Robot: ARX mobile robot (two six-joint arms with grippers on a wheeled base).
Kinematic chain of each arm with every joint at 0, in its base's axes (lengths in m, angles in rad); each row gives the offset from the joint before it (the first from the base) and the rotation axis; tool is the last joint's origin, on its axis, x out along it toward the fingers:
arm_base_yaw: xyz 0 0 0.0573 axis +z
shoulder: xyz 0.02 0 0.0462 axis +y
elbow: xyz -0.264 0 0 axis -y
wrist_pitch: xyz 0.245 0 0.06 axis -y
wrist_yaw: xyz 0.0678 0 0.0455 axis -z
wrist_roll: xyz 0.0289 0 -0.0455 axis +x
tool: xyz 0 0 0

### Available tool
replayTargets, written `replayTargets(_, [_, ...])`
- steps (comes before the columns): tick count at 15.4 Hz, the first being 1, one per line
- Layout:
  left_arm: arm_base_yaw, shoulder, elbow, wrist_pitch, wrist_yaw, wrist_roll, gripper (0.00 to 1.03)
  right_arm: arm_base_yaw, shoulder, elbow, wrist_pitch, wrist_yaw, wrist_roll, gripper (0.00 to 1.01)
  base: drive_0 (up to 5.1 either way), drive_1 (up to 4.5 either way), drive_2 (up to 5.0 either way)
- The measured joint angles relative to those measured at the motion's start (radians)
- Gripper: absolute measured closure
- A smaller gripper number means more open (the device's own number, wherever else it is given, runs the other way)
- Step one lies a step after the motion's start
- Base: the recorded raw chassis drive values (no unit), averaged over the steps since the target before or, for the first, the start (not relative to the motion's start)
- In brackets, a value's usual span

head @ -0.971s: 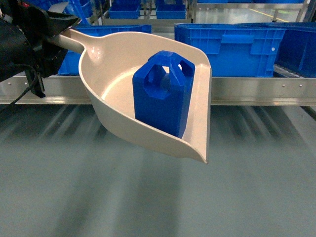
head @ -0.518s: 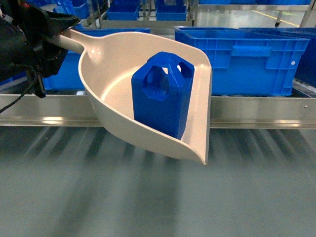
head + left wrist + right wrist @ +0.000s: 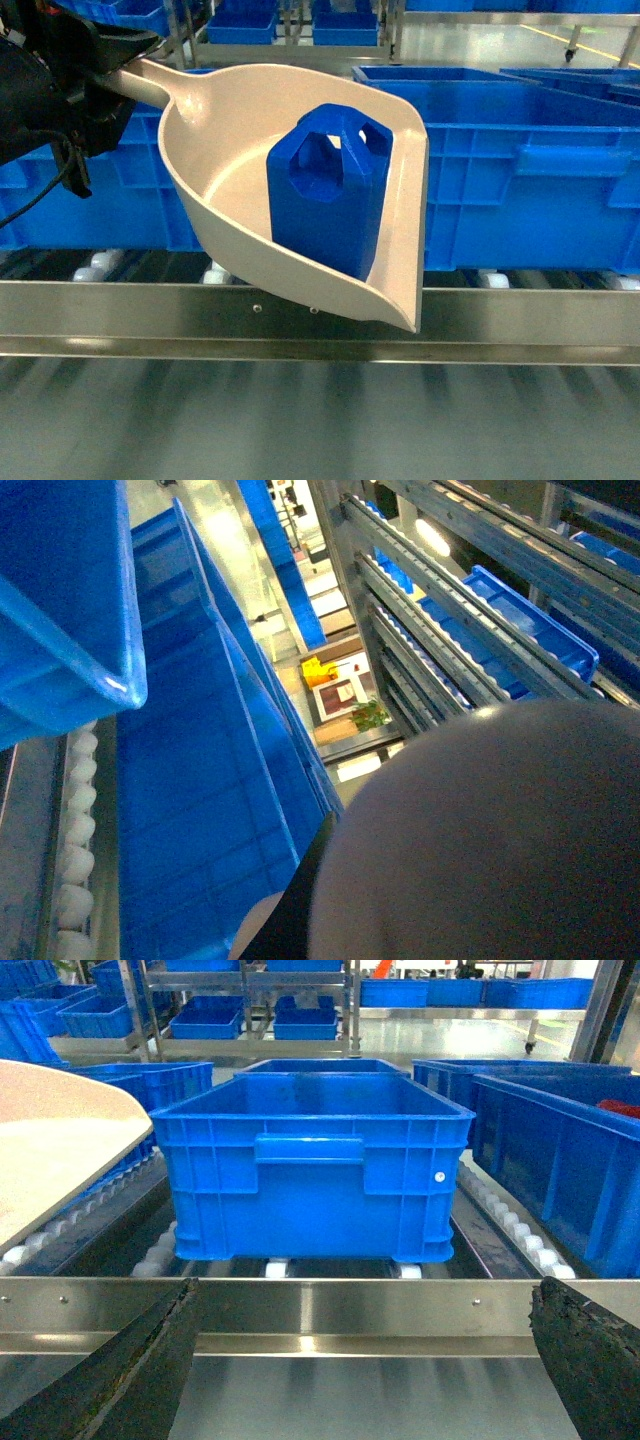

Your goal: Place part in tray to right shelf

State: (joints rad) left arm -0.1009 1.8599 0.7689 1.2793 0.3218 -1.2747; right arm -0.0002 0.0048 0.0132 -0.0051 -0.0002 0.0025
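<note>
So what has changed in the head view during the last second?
The shelf rail sits lower in view and the blue crates look larger and nearer, so the robot seems to have driven closer. The left gripper still holds the tray by its handle, and the part still stands upright inside.

The part (image 3: pixel 328 190) is seated in the tray (image 3: pixel 235 120), which is positioned above the shelf rail (image 3: pixel 500 320); crates (image 3: pixel 530 170) are located behind.
</note>
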Motion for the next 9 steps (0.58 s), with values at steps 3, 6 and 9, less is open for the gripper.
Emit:
replayTargets(3, [0.0, 0.0, 0.0, -0.001, 0.01, 0.004, 0.9, 0.0, 0.0, 0.0, 0.0, 0.0, 0.0, 0.03, 0.0, 0.0, 0.0])
replayTargets(6, [0.0, 0.0, 0.0, -0.001, 0.01, 0.003, 0.9, 0.0, 0.0, 0.0, 0.001, 0.0, 0.0, 0.03, 0.0, 0.0, 0.0])
replayTargets(9, [0.0, 0.0, 0.0, 0.0, 0.01, 0.003, 0.9, 0.0, 0.0, 0.0, 0.001, 0.0, 0.0, 0.03, 0.0, 0.0, 0.0])
